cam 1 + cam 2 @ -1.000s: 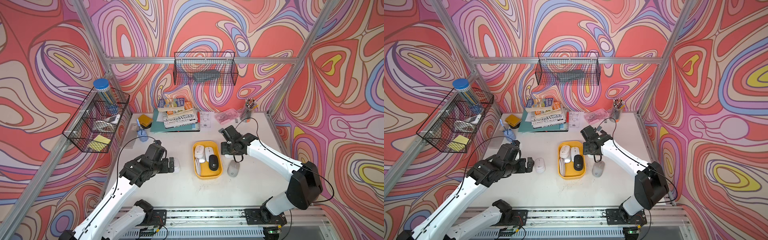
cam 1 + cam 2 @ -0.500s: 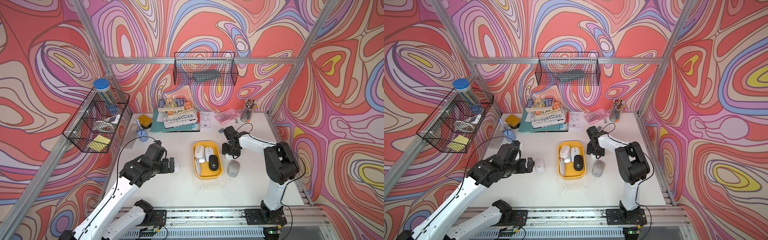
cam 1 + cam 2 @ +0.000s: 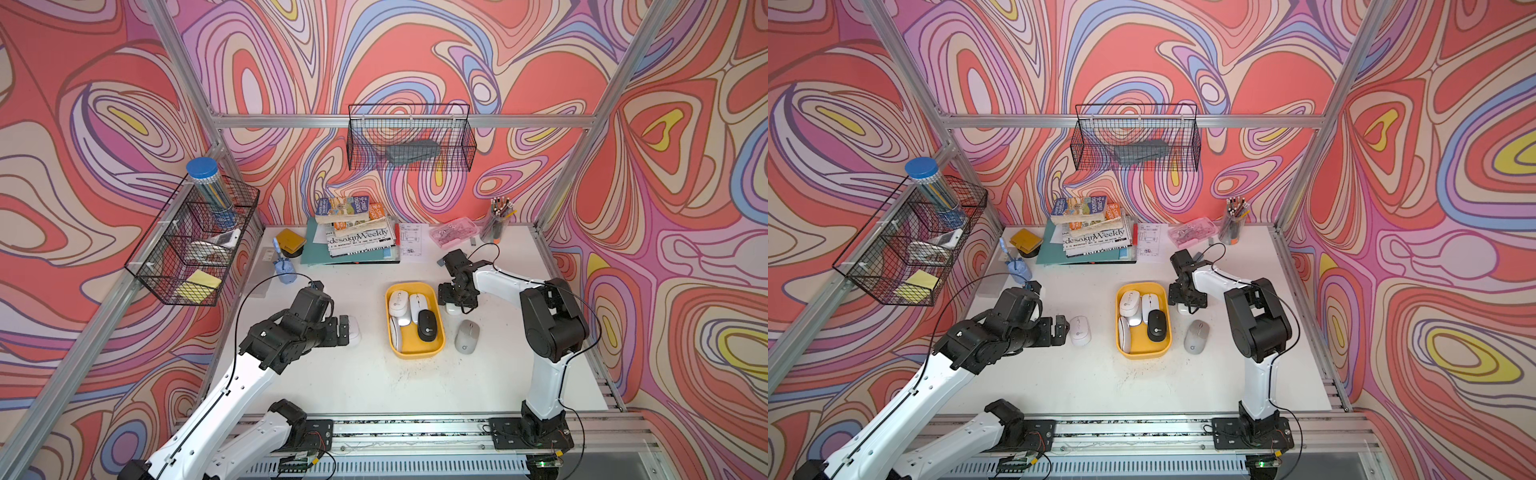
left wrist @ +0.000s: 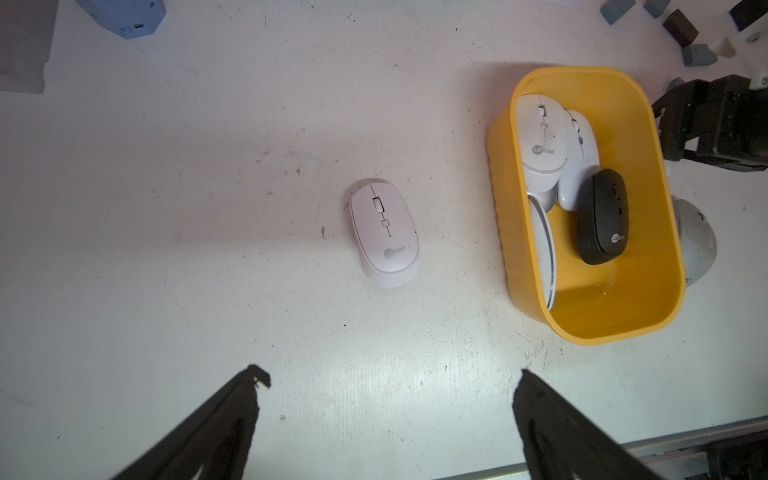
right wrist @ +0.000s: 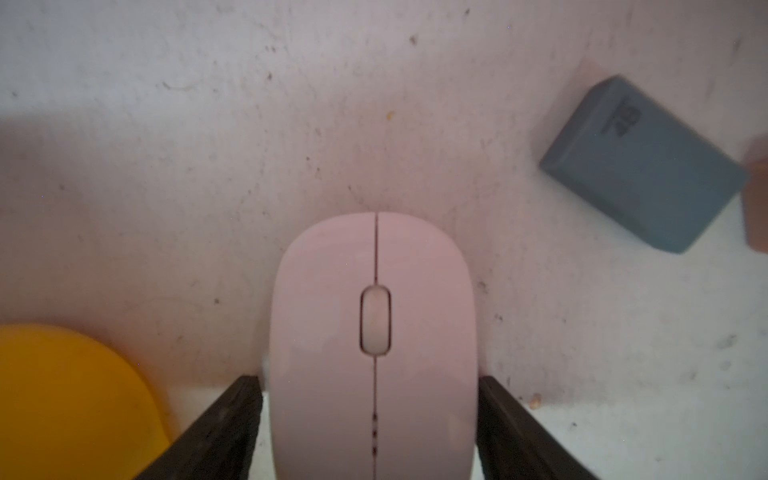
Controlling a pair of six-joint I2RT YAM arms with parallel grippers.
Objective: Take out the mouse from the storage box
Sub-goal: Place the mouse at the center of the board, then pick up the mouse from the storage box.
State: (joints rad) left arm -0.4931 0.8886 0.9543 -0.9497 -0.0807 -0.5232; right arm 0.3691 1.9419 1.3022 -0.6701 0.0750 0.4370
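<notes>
The right pincer (image 5: 370,380) straddles a pale pink mouse (image 5: 374,291) lying on the bench (image 3: 374,395), just beside the far corner of the yellow storage box (image 3: 415,354). Whether its jaws pinch the flanks or stand just clear, I cannot tell. The left pincer (image 4: 388,378) gapes wide, farther off. Inside the box the black mouse (image 3: 426,325) (on the right arm's side) lies lengthwise along it, nearest that right pincer.

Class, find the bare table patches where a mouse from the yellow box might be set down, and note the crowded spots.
Free: the wide strip between box and front rail; the patch between books and box. Crowded: right of the box, with right gripper, pink mouse and grey mouse; the back edge.
</notes>
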